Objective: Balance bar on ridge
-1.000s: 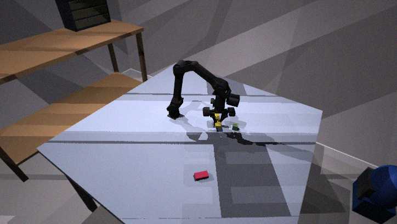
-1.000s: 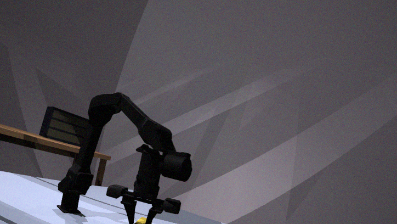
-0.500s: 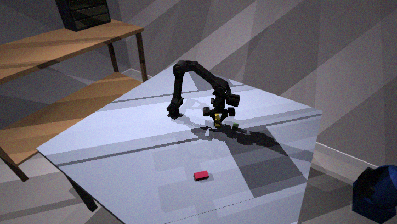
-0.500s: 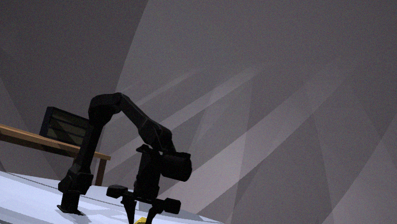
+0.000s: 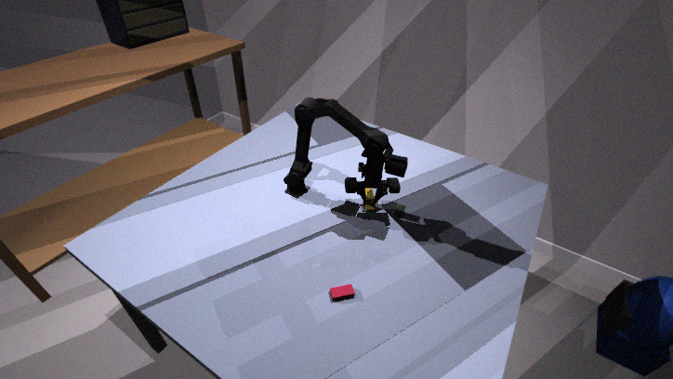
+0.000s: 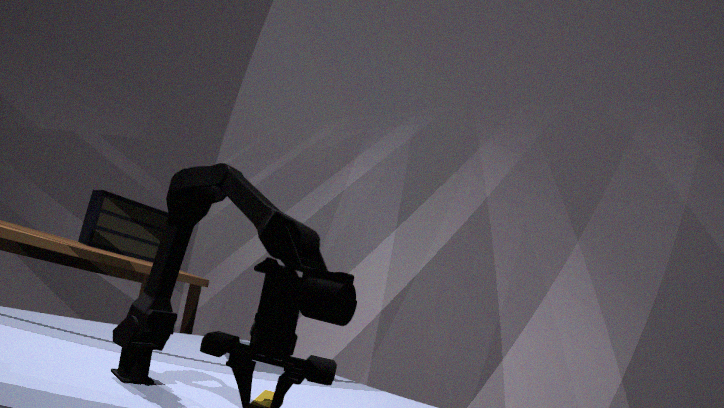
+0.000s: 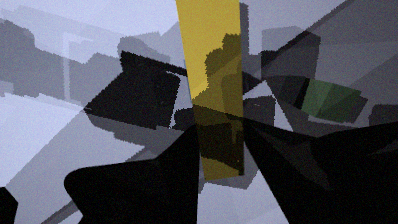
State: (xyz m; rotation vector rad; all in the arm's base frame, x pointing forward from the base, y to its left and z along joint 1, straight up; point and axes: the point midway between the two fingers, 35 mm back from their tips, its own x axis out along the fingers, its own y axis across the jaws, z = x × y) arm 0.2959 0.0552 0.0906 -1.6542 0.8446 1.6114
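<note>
The gripper (image 5: 371,204) (image 6: 261,402) (image 7: 218,127), partly open, pinches the yellow bar (image 5: 369,199) (image 6: 264,397) (image 7: 217,60) between 2 fingers. Near the bar lies 1 green block (image 5: 400,207) (image 7: 331,101); well apart from it, 1 red block (image 5: 341,292), on the tabletop (image 5: 188,240) (image 6: 55,349) (image 7: 30,145).

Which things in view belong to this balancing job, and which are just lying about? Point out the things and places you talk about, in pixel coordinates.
For the job:
- yellow bar (image 5: 369,198) (image 6: 264,397) (image 7: 215,50), between the gripper's (image 5: 370,207) (image 6: 262,404) (image 7: 220,122) fingers
- table (image 5: 188,254) (image 6: 45,349) (image 7: 30,140)
- ridge: can't make it out

Apparently lying about:
- red block (image 5: 341,292)
- green block (image 5: 400,207) (image 7: 332,100)
- blue object (image 5: 647,310) beyond the table
</note>
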